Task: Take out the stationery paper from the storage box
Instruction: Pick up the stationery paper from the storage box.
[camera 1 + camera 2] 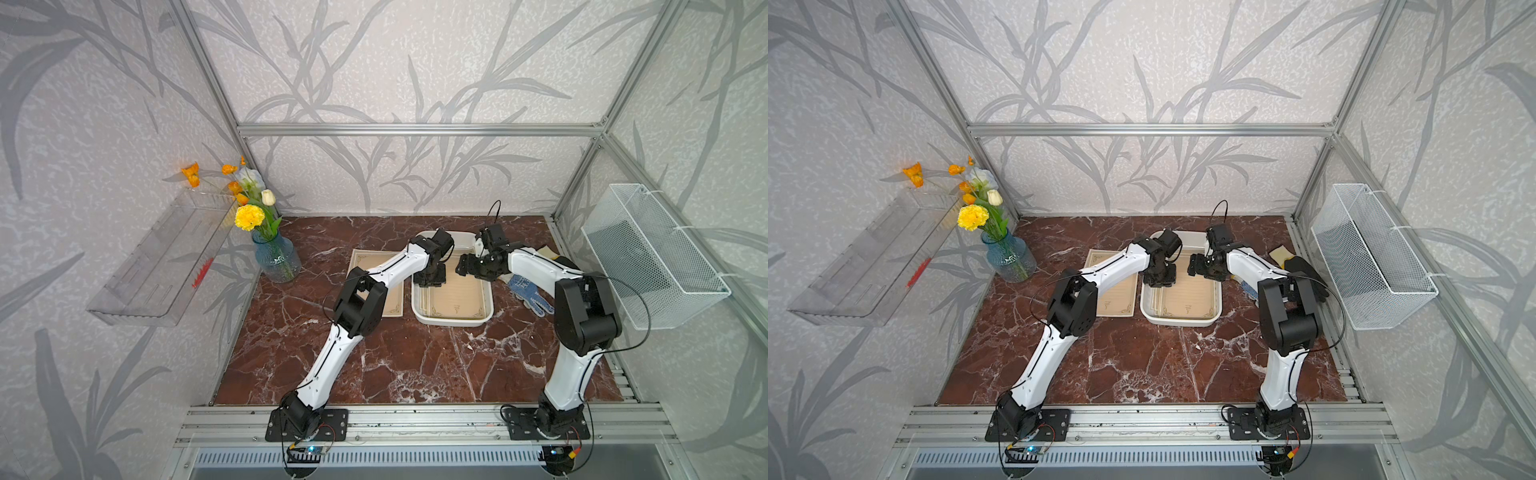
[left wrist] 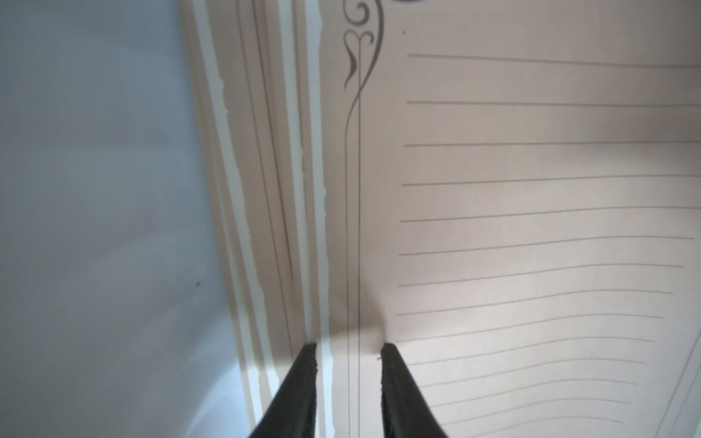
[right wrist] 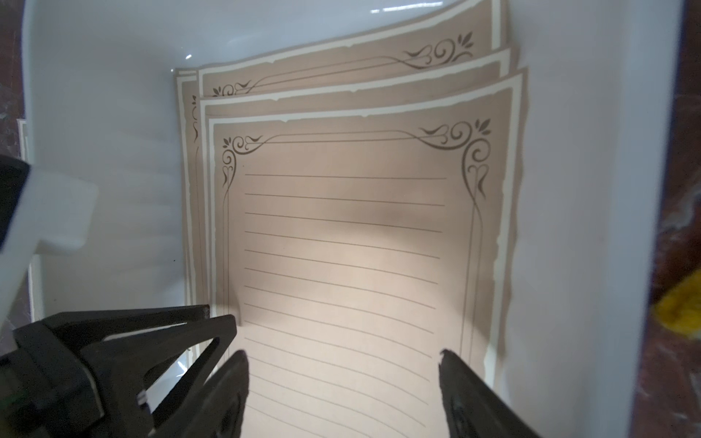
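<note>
Stationery paper is straddled at its side border by the left gripper, whose jaws stand narrow but apart. The right gripper is held wide over the same top sheet. Several tan, ruled sheets with scrolled corners lie fanned in the storage box. One sheet is already laid out on the table beside it.

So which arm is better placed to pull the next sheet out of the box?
Left, probably. The left gripper straddles the side edge of the top sheet of stationery paper, jaws narrow, inside the storage box. The right gripper hangs wide open over the sheet's flat middle.
</note>
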